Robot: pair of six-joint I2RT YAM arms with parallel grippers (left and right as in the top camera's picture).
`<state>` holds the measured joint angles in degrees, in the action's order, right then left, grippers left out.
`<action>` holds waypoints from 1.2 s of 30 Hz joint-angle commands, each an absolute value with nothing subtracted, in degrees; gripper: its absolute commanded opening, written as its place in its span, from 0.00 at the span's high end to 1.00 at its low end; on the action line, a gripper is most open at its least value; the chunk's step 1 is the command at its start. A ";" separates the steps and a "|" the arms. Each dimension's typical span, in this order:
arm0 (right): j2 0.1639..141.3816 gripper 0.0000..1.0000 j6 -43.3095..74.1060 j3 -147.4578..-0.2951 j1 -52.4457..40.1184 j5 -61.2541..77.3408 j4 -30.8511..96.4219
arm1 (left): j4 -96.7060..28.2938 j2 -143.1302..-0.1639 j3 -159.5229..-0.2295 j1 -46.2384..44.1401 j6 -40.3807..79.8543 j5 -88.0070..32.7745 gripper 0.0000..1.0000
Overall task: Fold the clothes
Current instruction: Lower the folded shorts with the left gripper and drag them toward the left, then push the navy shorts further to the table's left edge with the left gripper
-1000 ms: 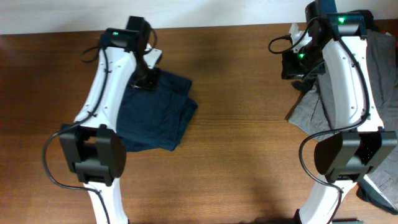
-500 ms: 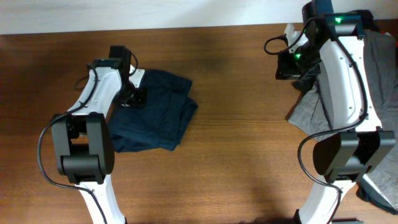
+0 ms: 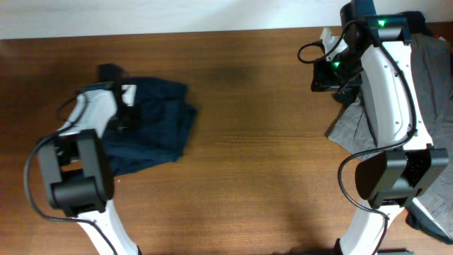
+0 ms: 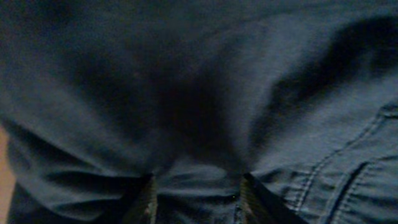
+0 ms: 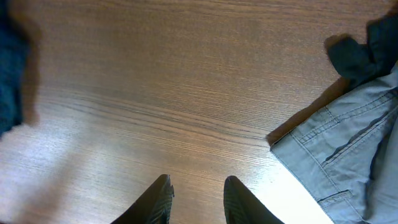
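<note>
Your navy garment (image 3: 159,127) sits folded at the left side of the table (image 3: 255,156), fairly flat, with its right edge ragged and a lower flap trailing toward the near edge. Your left gripper (image 3: 127,117) is down on the garment's left part. In the left wrist view the left gripper (image 4: 198,190) shows two fingertips (image 4: 149,199) buried in dark blue cloth, with a puckered fold between them, but the jaws are parted, not clamped on fabric. Seams and stitching show at the lower right of that view, and cloth fills everything else. Over on your right side, the right gripper (image 3: 324,76) hangs near the far edge of the table, well apart from the navy piece. In the right wrist view the right gripper (image 5: 198,190) has its jaws parted over bare wood with nothing between them. Just to its right lies a grey garment (image 5: 336,152), seams showing, and a darker scrap (image 5: 354,53) is beyond it. From overhead, that grey garment (image 3: 350,127) spreads out under the right arm toward the table's right edge.
</note>
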<state>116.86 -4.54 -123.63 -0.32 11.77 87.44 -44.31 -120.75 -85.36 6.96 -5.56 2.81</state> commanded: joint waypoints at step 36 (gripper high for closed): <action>115.74 0.67 -5.56 -123.87 -0.75 12.43 89.30 | -76.03 -119.22 -96.62 9.89 -0.51 -6.20 0.42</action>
<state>116.86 -4.99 -123.63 -0.32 11.77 88.97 -75.68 -121.27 -95.70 12.93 3.44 -5.63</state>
